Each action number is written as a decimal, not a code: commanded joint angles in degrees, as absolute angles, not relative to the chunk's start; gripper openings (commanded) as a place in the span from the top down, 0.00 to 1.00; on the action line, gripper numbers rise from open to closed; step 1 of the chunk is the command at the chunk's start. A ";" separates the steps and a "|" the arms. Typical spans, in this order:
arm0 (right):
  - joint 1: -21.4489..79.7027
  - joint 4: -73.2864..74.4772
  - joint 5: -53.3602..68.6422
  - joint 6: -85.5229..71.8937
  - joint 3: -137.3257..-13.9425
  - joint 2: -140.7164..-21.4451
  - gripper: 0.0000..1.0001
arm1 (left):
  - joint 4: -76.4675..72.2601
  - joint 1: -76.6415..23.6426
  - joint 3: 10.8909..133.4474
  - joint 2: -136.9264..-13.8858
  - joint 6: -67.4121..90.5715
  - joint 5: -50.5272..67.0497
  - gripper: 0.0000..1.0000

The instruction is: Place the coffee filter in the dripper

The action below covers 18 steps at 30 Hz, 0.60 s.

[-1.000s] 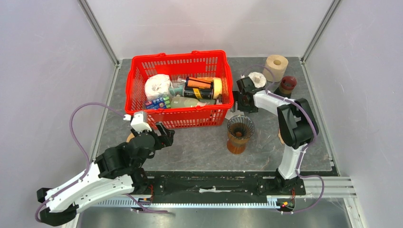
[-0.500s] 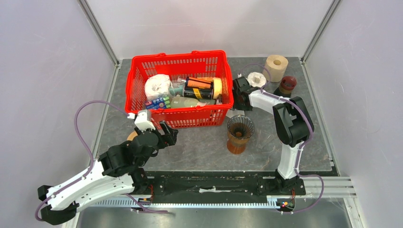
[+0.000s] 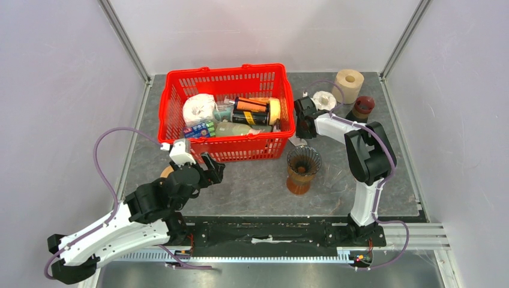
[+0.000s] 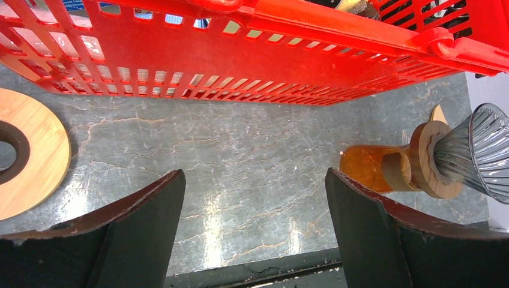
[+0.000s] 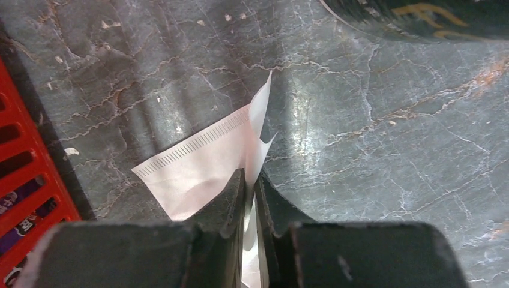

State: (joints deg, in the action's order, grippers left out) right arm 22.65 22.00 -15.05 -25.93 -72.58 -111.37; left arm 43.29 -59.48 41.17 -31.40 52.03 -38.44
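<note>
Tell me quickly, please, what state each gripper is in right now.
Left gripper: open, holding nothing.
Right gripper: closed on the edge of the coffee filter.

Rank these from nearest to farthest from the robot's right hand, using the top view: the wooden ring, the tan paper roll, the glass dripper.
1. The glass dripper, just on the near side of the right hand, which pinches the coffee filter.
2. The tan paper roll, in the back right corner.
3. The wooden ring, far over on the left side.
</note>
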 commanded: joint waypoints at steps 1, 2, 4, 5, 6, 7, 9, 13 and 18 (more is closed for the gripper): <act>22.12 27.26 -16.99 -24.28 -70.84 -110.16 0.86 | 42.28 -59.23 43.11 -31.70 54.58 -38.94 0.07; 22.08 27.45 -17.16 -23.94 -70.80 -108.11 0.88 | 41.93 -59.23 43.15 -31.86 54.30 -38.79 0.07; 22.13 28.10 -17.39 -23.73 -70.78 -104.29 0.91 | 41.30 -59.21 43.32 -32.29 53.54 -38.17 0.07; 22.15 28.20 -17.35 -23.73 -70.55 -102.26 0.93 | 40.95 -59.23 43.42 -32.52 53.15 -37.70 0.07; 22.15 28.44 -17.31 -23.75 -70.26 -99.73 0.93 | 40.40 -59.24 43.51 -32.75 52.57 -37.18 0.07; 22.14 28.57 -17.31 -23.73 -70.00 -97.43 0.94 | 39.87 -59.19 43.59 -33.04 51.80 -36.31 0.07; 22.11 28.83 -17.31 -23.64 -69.05 -92.23 0.96 | 38.71 -59.24 43.76 -33.39 50.67 -34.75 0.07; 22.15 30.16 -17.31 -23.20 -67.44 -81.05 0.98 | 37.21 -59.22 43.92 -33.47 49.20 -33.44 0.07; 22.15 33.67 -12.79 -23.11 -68.28 -69.89 0.95 | 31.85 -59.23 44.56 -33.84 45.60 -29.63 0.07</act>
State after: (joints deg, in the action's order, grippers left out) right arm 22.26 30.28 -15.42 -23.77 -67.96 -74.91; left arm 39.03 -59.46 41.67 -33.41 50.04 -32.97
